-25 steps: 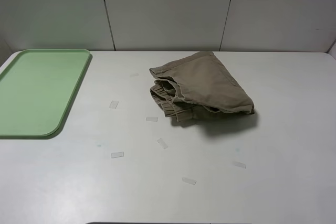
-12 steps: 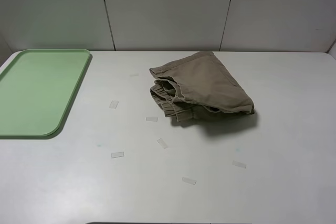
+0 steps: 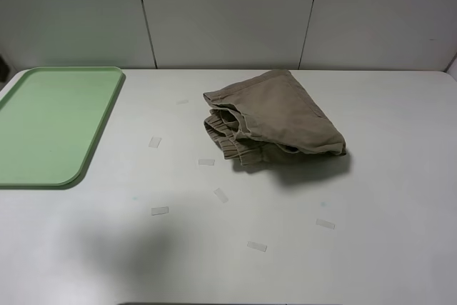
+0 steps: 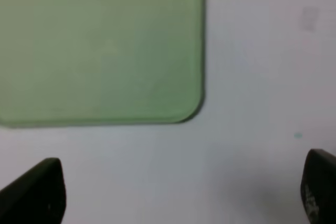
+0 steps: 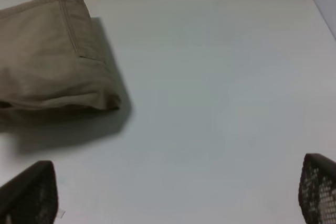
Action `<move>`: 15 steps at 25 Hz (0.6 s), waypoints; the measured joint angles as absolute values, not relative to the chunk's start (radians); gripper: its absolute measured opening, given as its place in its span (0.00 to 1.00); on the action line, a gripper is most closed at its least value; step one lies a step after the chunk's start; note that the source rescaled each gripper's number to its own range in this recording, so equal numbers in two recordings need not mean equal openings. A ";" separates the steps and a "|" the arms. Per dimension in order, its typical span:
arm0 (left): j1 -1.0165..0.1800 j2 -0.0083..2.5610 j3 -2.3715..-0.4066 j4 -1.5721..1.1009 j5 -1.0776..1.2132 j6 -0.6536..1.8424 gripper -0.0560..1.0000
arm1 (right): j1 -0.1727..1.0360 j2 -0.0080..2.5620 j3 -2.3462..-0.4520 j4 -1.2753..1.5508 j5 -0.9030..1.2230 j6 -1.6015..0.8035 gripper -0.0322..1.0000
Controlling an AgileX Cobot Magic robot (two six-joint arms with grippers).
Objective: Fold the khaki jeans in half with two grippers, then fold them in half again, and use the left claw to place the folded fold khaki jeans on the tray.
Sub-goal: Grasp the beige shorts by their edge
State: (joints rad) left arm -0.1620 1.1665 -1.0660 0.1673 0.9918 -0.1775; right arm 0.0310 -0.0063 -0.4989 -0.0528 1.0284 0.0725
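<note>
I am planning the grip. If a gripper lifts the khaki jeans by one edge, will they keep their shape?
Probably not: the khaki jeans lie in soft, uneven layers with a gathered waistband, so they look floppy and would likely droop. Pushed, they may bunch up rather than slide whole.

Nothing to read out here, folks: no lettering, number or brand shows on the khaki jeans (image 3: 275,119) or on the tray (image 3: 50,126). The pale strips (image 3: 160,211) on the table (image 3: 385,176) carry no legible print. Faint pale marks on the left tool (image 4: 181,182), at one tip, are too blurred to make out.
</note>
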 joint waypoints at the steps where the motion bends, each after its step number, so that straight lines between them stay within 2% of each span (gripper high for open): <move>1: -0.192 1.217 -1.090 0.167 0.987 -0.190 0.88 | 0.031 -0.006 -0.499 -0.053 1.028 0.072 1.00; 12: -0.488 1.605 -1.250 0.159 0.802 -0.314 0.88 | 0.031 -0.006 -0.499 -0.053 1.028 0.072 1.00; 15: -0.550 1.698 -1.276 0.157 0.765 -0.368 0.93 | 0.031 -0.006 -0.499 -0.053 1.028 0.072 1.00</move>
